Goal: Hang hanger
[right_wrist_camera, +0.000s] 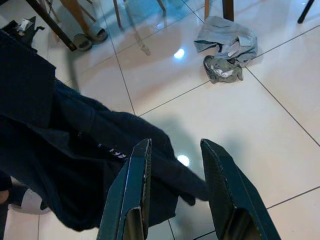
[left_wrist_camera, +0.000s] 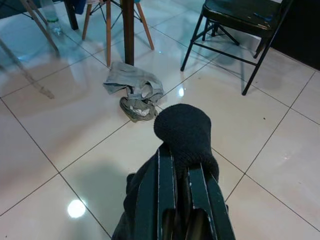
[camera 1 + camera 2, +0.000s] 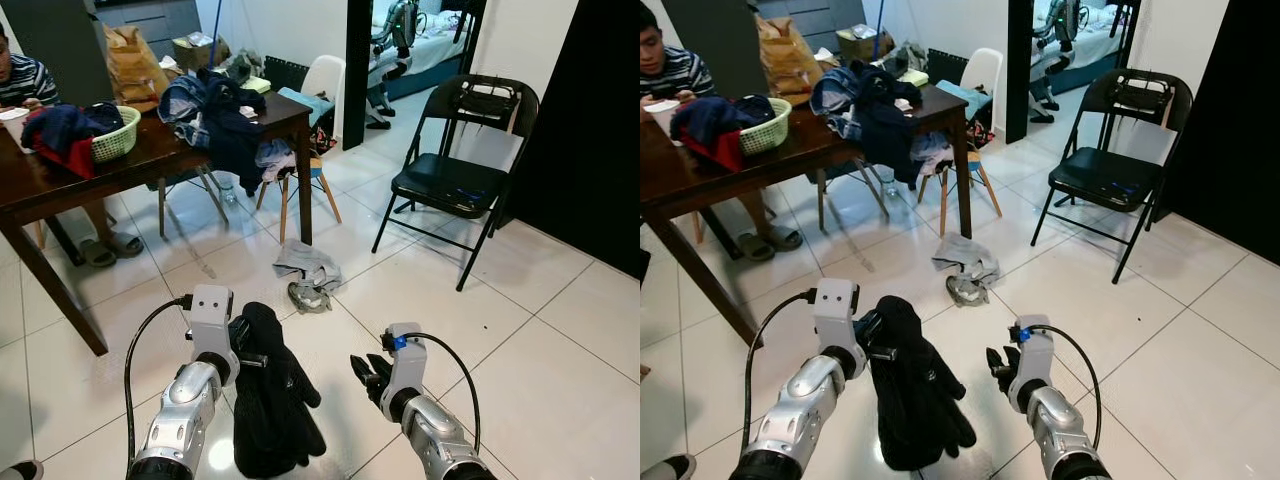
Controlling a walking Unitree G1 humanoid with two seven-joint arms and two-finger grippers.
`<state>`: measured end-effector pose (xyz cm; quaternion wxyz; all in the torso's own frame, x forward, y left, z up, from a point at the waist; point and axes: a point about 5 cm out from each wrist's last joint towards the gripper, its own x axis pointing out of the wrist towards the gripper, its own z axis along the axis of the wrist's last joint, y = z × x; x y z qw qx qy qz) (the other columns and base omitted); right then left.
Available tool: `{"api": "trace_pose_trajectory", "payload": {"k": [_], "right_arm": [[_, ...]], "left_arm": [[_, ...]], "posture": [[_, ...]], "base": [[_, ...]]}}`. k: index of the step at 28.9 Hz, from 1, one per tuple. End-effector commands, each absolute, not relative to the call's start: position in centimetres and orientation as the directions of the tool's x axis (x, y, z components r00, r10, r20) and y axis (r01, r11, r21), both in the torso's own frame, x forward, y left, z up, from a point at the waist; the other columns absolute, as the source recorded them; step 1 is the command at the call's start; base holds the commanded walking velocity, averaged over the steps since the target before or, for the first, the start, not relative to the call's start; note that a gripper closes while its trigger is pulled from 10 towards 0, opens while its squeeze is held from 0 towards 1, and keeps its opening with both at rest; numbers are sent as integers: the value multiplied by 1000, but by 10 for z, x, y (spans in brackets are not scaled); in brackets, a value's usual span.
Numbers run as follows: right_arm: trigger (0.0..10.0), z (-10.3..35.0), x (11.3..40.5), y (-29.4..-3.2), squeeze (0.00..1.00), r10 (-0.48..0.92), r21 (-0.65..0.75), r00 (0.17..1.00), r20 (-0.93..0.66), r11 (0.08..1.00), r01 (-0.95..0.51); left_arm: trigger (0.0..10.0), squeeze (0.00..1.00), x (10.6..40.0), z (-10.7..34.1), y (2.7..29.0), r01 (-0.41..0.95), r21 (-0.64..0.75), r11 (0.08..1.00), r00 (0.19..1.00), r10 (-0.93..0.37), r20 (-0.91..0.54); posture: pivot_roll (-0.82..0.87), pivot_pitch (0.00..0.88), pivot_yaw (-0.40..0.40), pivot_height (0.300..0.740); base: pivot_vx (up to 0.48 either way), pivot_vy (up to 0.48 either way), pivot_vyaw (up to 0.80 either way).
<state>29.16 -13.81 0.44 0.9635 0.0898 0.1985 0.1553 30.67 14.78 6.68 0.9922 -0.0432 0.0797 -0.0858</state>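
Note:
My left gripper (image 3: pixel 248 345) is shut on a black garment (image 3: pixel 268 400), which hangs from it in a long bundle above the tiled floor. In the left wrist view its fingers (image 2: pixel 167 195) press together with the garment's knitted top (image 2: pixel 184 131) bulging over them. My right gripper (image 3: pixel 366 372) hovers to the right of the garment, open and holding nothing. From the right wrist the garment (image 1: pixel 70 155) hangs just beyond the open fingers (image 1: pixel 136 175). No hanger can be made out.
A crumpled grey cloth (image 3: pixel 308 274) lies on the floor ahead. A dark wooden table (image 3: pixel 160 150) piled with clothes and a green basket (image 3: pixel 118 135) stands at the left, a person (image 3: pixel 22 78) seated behind it. A black folding chair (image 3: pixel 455 170) stands at the right.

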Motion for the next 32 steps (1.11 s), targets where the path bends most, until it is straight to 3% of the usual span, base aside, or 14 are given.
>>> {"api": "trace_pose_trajectory", "payload": {"k": [1, 32], "right_arm": [[10000, 4, 292, -135, 0, 337, 246, 872, -354, 934, -261], [10000, 7, 295, -132, 0, 338, 271, 878, -339, 929, -253]], "left_arm": [[10000, 0, 307, 72, 153, 155, -97, 983, 979, -166, -117], [10000, 0, 310, 78, 155, 175, -88, 981, 978, -184, -102]], "posture": [[41, 25, 38, 740], [52, 25, 44, 740]], "base": [[322, 0, 0], [334, 0, -17]]}}
